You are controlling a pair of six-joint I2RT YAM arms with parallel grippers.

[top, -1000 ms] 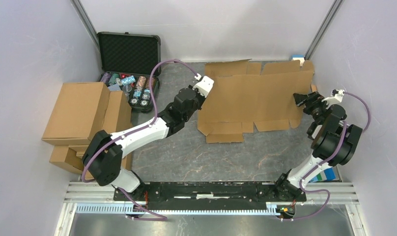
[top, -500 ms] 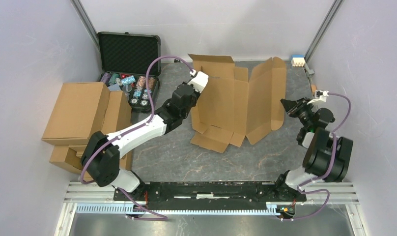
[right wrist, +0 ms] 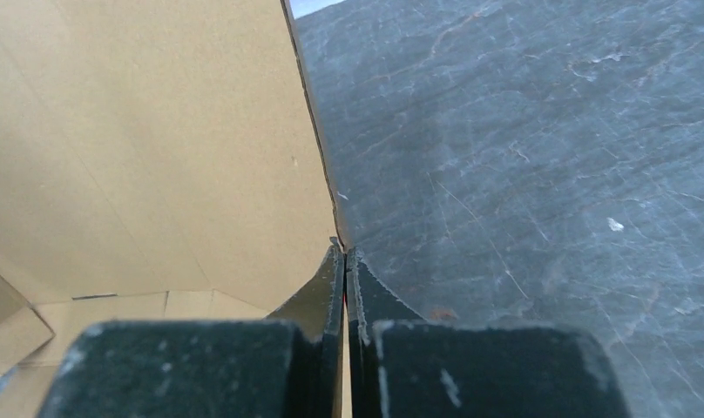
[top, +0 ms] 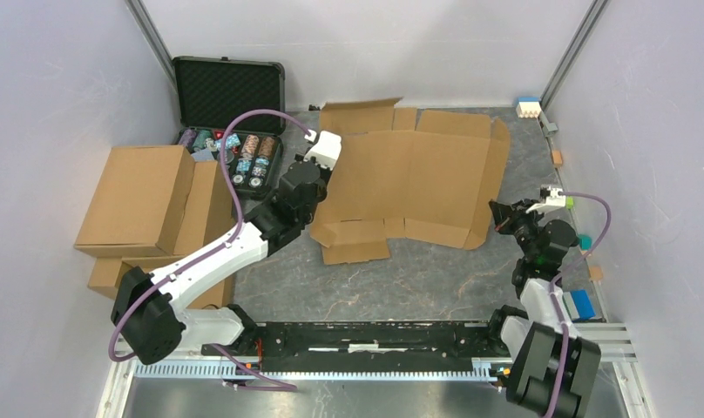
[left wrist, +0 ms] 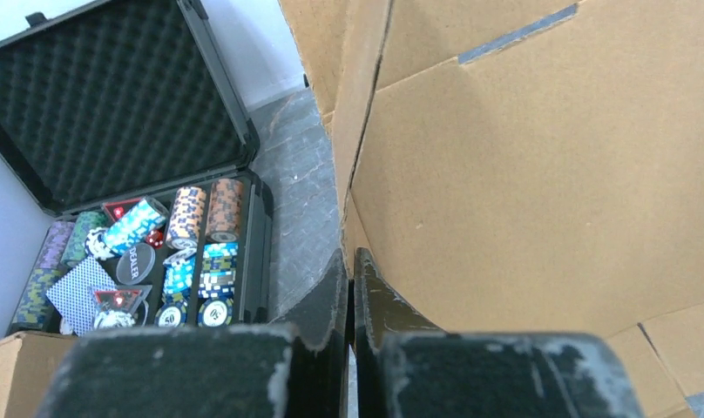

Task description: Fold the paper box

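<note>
Reaching diagonally from its base at the near left, the left arm stretches far and rightward past the stacked brown cartons [top: 144, 200], its wrist raised beside the open black case [top: 229, 91] of poker chips [top: 248, 157]. The left tool [top: 325, 161] is clenched on the left edge of the paper box [top: 409, 178]; in the left wrist view its fingers [left wrist: 331, 287] stand pressed together, with the cardboard edge running down into the tips of the tool [left wrist: 349, 279]. The paper box is an unfolded die-cut sheet lying in the far middle of the table [top: 401, 279], mostly flat, with small flaps along its near and far edges and its right end flap tilted up from the surface. At the right, the right arm is folded back on itself close to its base, forearm upright, wrist pointing left. The right tool [top: 495, 212] is clenched, its tips at the outer edge of the raised right flap. In the right wrist view the flap's edge meets the tips of the tool [right wrist: 344, 261], sheet [right wrist: 139, 157] to their left and bare table [right wrist: 523, 131] to their right; whether the edge is actually pinched cannot be told.
</note>
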